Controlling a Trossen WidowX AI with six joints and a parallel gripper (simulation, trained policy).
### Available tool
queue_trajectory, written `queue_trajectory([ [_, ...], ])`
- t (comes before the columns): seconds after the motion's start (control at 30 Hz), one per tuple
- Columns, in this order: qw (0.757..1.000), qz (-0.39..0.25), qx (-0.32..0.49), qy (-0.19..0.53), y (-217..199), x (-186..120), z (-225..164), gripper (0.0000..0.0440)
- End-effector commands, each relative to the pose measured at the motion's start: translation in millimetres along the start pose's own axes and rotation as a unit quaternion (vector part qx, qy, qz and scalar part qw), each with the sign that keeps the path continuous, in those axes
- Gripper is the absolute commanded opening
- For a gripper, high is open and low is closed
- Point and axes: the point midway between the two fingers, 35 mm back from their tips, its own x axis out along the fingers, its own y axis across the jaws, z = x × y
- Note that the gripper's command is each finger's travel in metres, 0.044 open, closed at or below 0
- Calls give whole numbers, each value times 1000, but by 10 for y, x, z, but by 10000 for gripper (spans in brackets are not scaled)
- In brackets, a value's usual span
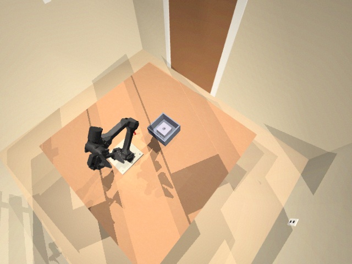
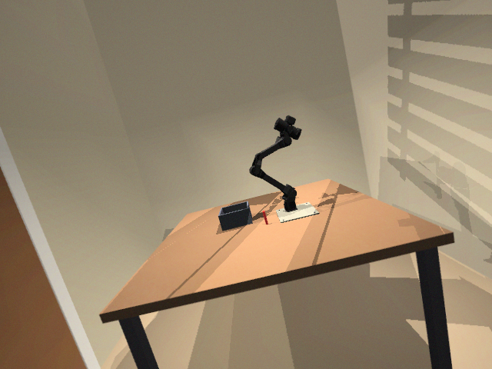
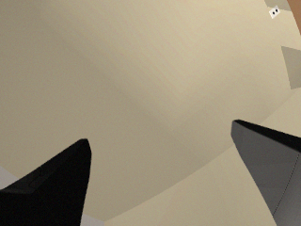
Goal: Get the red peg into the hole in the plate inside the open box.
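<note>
A black arm [image 1: 115, 132] [image 2: 270, 182] holds its gripper [image 3: 163, 137] high, fingers spread around nothing. The red peg [image 1: 135, 132] [image 2: 265, 217] stands on the table [image 1: 198, 127] [image 2: 246, 254], seemingly upright, between the open box [image 1: 172, 137] [image 2: 235, 220] and the pale base plate [image 1: 122, 170] [image 2: 304, 214].

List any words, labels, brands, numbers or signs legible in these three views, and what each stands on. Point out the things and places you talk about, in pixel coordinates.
No readable text in any view.
Box [image 1: 171, 138] [image 2: 235, 221], red peg [image 1: 135, 132] [image 2: 265, 217]: no lettering seen.
Arm [image 1: 115, 131] [image 2: 271, 183]: too small and dark to tell.
Wall outlet [image 1: 292, 222] [image 3: 275, 12]: dark slots, no lettering visible.
</note>
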Motion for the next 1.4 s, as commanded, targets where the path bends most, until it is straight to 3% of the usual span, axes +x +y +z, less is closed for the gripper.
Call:
queue_trajectory([
  [0.0,1000,4,-8,3,19,10,2,423],
  [0.03,1000,8,-15,7,34,26,6,440],
  [0.37,997,38,-24,70,94,426,69,440],
  [0.67,997,27,3,78,-131,944,181,440],
  [1.07,997,-60,-3,44,-868,1562,173,440],
  [1.37,985,-159,-60,24,-1599,1793,-5,440],
])
